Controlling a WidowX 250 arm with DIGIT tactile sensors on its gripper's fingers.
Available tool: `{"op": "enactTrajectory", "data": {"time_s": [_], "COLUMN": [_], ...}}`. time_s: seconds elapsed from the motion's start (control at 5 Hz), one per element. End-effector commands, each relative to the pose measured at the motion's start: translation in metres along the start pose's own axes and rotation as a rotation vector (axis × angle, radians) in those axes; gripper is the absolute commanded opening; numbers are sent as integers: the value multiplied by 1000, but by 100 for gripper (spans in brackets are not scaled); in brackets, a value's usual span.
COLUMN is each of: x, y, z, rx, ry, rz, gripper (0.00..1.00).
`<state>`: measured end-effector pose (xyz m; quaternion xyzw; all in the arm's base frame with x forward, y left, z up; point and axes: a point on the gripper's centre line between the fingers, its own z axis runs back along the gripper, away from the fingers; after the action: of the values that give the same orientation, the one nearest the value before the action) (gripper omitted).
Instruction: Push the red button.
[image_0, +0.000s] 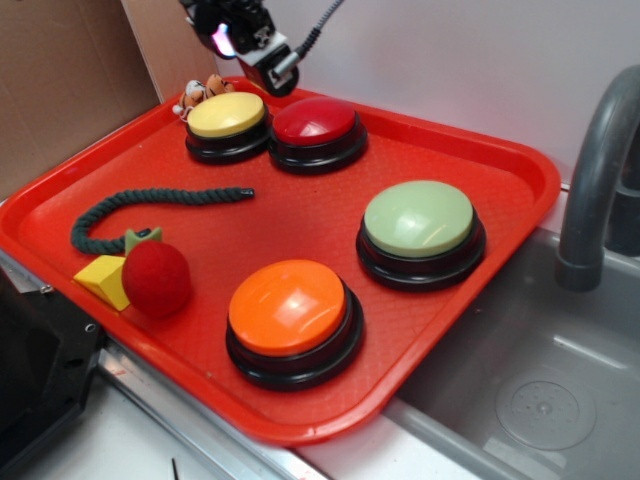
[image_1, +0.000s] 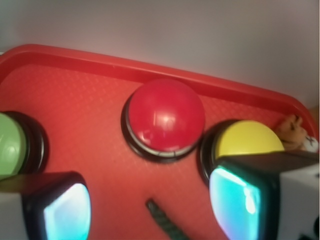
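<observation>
Red button (image_1: 165, 116) sat at far edge of red tray (image_0: 450, 150), touching yellow button (image_0: 227, 116) w/ its base, untouched. Pincer (image_1: 150, 205) hovered above it, fingers (image_1: 240, 200) spread wide, nothing held. Green button (image_0: 419, 219), orange button (image_0: 288, 306), fuzzy red ball (image_0: 157, 277) & dark rope (image_0: 150, 200) elsewhere on tray.
</observation>
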<state>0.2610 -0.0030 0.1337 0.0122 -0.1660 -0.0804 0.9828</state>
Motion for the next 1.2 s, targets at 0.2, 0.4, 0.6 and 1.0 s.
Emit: {"op": "enactTrajectory", "data": {"time_s": [0.2,0.4,0.6,1.0], "x": [8,13,21,20], "y": [7,12,16,17], "z": [28,31,14,11], "rx": [-20,-46,7,33], "ry": [-16,62,168,267], "rz": [30,84,137,195], "gripper": [100,100,100,100]}}
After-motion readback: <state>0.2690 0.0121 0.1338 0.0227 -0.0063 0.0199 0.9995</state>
